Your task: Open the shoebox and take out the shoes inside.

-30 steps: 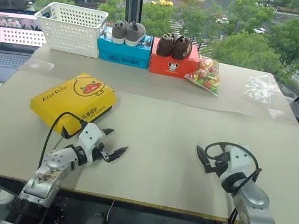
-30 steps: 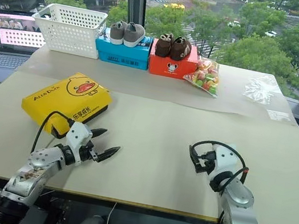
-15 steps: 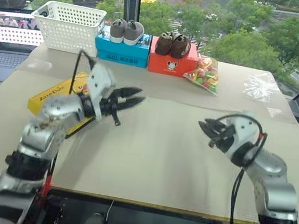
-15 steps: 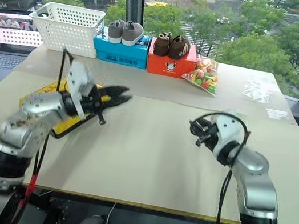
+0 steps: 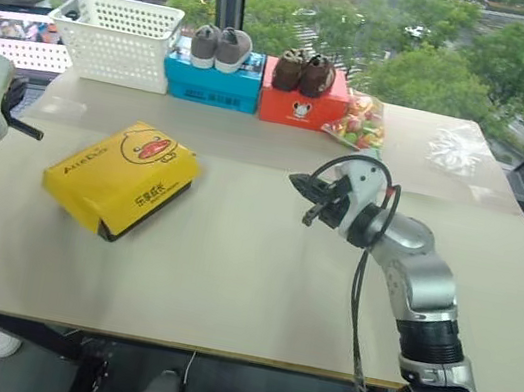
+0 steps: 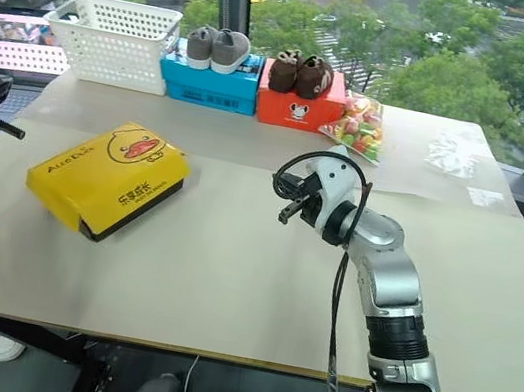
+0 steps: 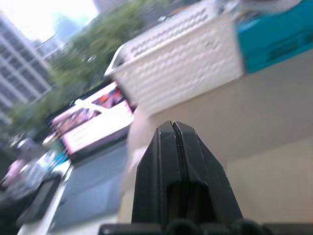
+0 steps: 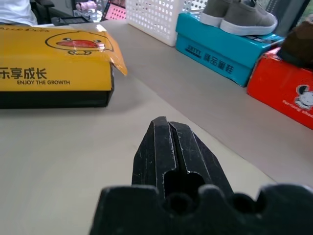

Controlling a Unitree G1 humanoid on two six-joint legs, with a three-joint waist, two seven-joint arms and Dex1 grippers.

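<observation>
Left eye view: shoebox [image 5: 121, 177] lid down near table [image 5: 256, 286] left edge.

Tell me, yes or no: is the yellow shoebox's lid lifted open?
No, the shoebox lies flat on the table with its duck-printed lid down.

Beige table [image 5: 258, 277]; on it shoebox [image 5: 121, 177], basket [image 5: 120, 40], blue box [image 5: 213, 84], red-orange box [image 5: 301, 107], sweets bag [image 5: 358, 129].

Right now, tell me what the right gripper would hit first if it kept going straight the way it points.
Probably the white basket. The right gripper, shut and empty, points across bare table past the shoebox, toward the basket. Depth is unclear, so it could slip just past that corner toward the white basket.
</observation>
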